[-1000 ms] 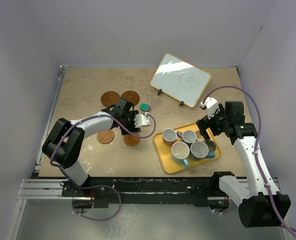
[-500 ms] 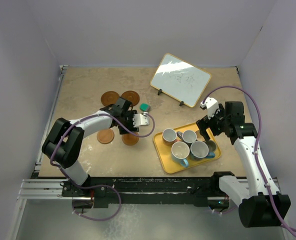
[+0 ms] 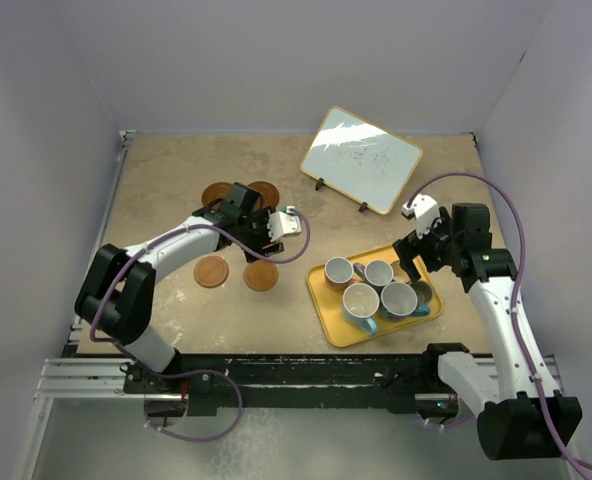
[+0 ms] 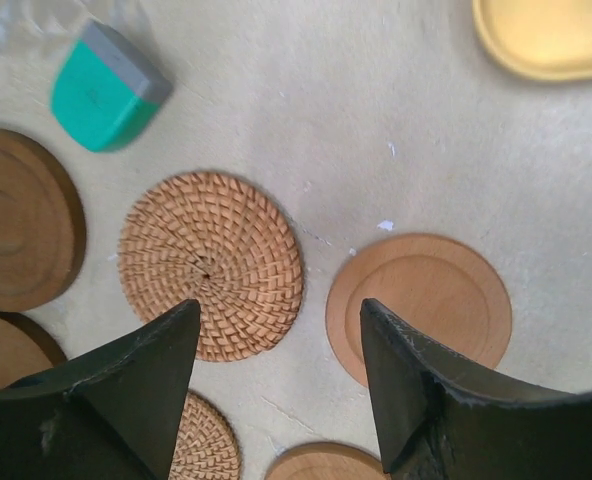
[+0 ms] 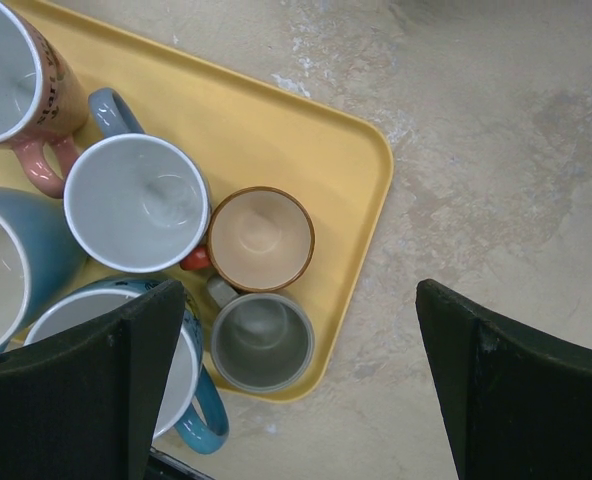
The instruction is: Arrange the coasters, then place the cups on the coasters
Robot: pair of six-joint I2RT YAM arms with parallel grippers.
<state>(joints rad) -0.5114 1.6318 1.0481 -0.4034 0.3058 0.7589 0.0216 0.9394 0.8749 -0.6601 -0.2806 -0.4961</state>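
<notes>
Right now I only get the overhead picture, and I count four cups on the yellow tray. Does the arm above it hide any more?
Observer: Yes. The right wrist camera shows two more small ones at a corner of the tray: an orange-tan cup and a grey cup.
Visitor: And the left arm, is it holding a coaster?
Observer: No. The left gripper is open and empty; a woven coaster lies below it.
Visitor: Woven? I see only smooth ones.
Observer: There is also a second woven coaster, at the lower edge of the left wrist picture, partly behind a finger.
</notes>
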